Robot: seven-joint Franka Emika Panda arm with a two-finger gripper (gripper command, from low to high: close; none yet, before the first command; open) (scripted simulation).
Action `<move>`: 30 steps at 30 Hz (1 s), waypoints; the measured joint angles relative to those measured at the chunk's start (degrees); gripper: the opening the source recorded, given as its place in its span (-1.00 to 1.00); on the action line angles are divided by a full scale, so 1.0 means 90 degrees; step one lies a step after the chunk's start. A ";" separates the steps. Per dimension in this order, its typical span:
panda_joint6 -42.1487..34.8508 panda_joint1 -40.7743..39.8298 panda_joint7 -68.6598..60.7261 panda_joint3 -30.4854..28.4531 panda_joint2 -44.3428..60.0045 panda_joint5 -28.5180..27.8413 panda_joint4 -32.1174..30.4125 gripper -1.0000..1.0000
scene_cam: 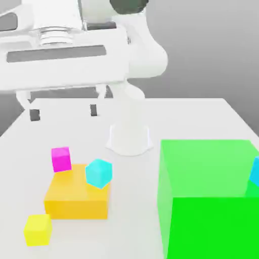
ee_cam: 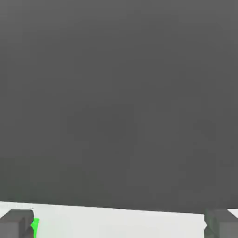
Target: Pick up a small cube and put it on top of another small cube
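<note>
The small yellow cube [scene_cam: 37, 229] sits on the white table [scene_cam: 212, 119], just in front of the flat orange block [scene_cam: 76, 197]. It looks light, hard and smooth — best pinched on two flat sides. The pink cube [scene_cam: 61, 158] sits on the block. No words anywhere. The gripper [scene_cam: 63, 112] hangs high — jaws wide apart, holding nothing.

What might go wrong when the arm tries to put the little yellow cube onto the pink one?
1. The pink cube sits at a corner of the orange block, so a push may tip it off.
2. The cyan cube stands close beside it, and the open fingers could knock it on the way down.
3. The yellow cube is small and lies near the orange block, so a finger might hit the block.
</note>
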 joint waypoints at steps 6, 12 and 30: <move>0.0481 -0.0406 -0.1002 -0.0203 0.1381 0.0419 -0.0171 0.00; 0.1029 -0.0799 -0.1670 -0.0339 0.2662 0.0383 -0.0359 0.00; 0.1167 -0.1083 -0.1708 -0.0173 0.2874 0.0338 -0.0412 -1.00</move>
